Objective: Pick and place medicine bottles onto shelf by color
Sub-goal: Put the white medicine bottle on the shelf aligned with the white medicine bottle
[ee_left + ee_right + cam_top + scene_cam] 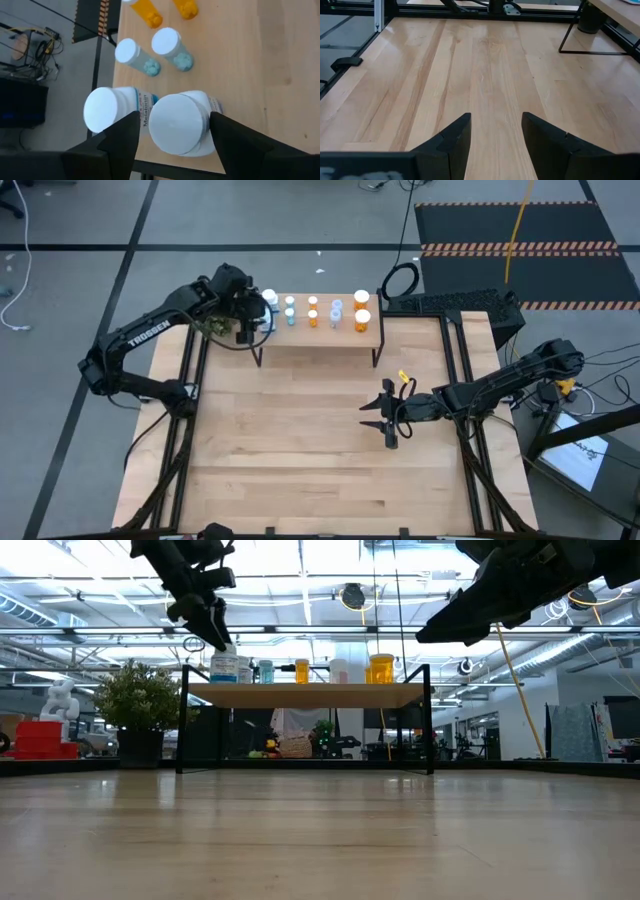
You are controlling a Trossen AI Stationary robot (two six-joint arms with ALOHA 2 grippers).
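Observation:
The shelf (320, 335) stands at the table's far side on thin black legs, with a row of white-capped medicine bottles on top: white ones at its left end (268, 300), pale blue (290, 311), orange (313, 313) and larger orange (361, 311). My left gripper (175, 135) hovers over the left end, pointing slantwise down and open, its fingers either side of a wide white bottle (177, 122) that stands upright on the shelf board. A second white bottle (107, 107) stands beside it. My right gripper (388, 420) hangs open over the table's right half, holding nothing. My left gripper comes from above, slanting down, with one finger (125, 142) clear of the white bottle's cap (155, 125). Whether the other finger (225, 137) touches the cap's far side, I cannot tell. The bottle stands on its base on the shelf.
Bare wooden tabletop (300, 440) lies in front of the shelf. A black box-like case sits beyond the shelf's right end. A green plant (140, 700) stands near the shelf's left legs. Black frame rails (465, 380) run along the table's sides.

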